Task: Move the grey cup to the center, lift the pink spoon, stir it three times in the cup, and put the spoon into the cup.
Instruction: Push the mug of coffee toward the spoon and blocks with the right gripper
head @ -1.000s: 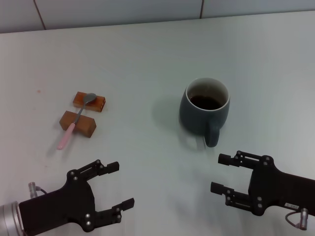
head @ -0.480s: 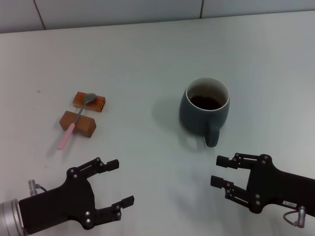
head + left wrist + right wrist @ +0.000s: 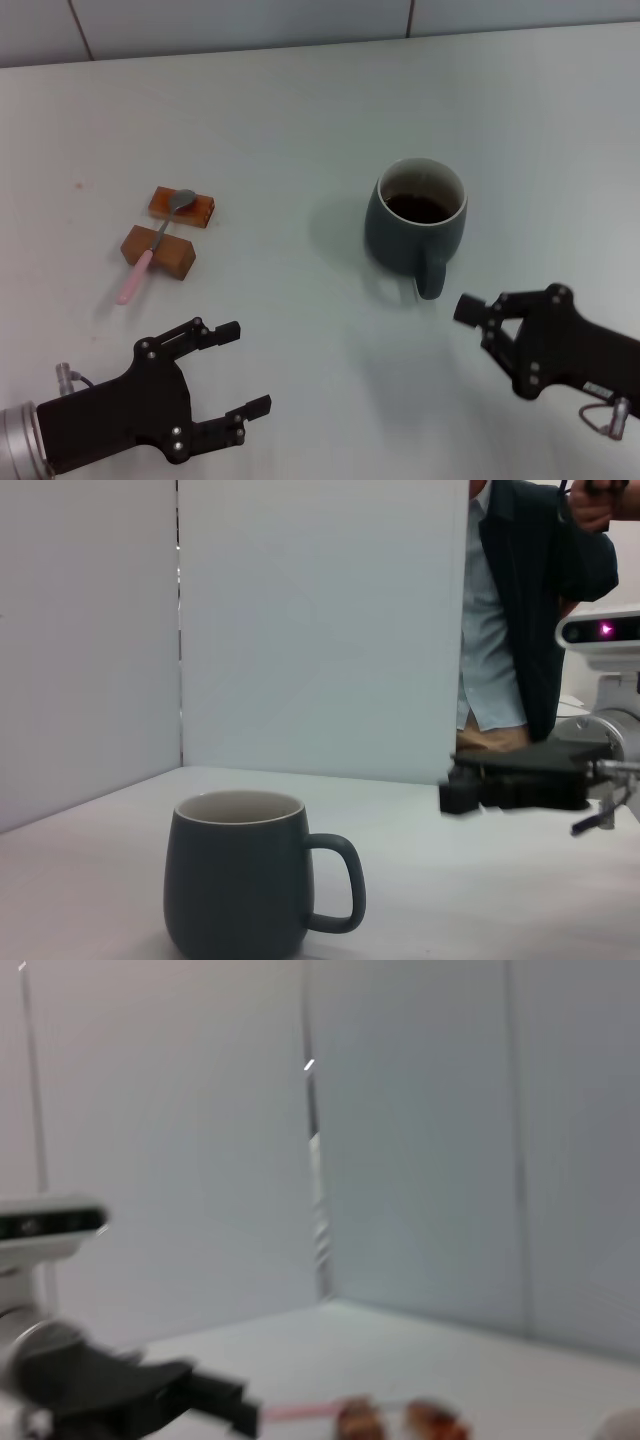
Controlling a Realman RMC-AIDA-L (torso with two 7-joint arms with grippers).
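The grey cup stands upright right of the middle, with its handle pointing toward me and something dark inside. It also shows in the left wrist view. The pink spoon lies at the left across two brown wooden blocks, its bowl on the far block and its pink end sticking out past the near block. My right gripper is held flat, nearly closed and empty, just near-right of the cup's handle without touching it. My left gripper is open and empty at the near left, nearer to me than the spoon.
The white table runs back to a pale wall. The right wrist view shows, blurred, the left gripper, the spoon's handle and the blocks. A person stands beyond the table in the left wrist view.
My right gripper has nearly closed and shifted a little right, staying close to the cup's handle. The left gripper, cup and spoon have hardly moved.
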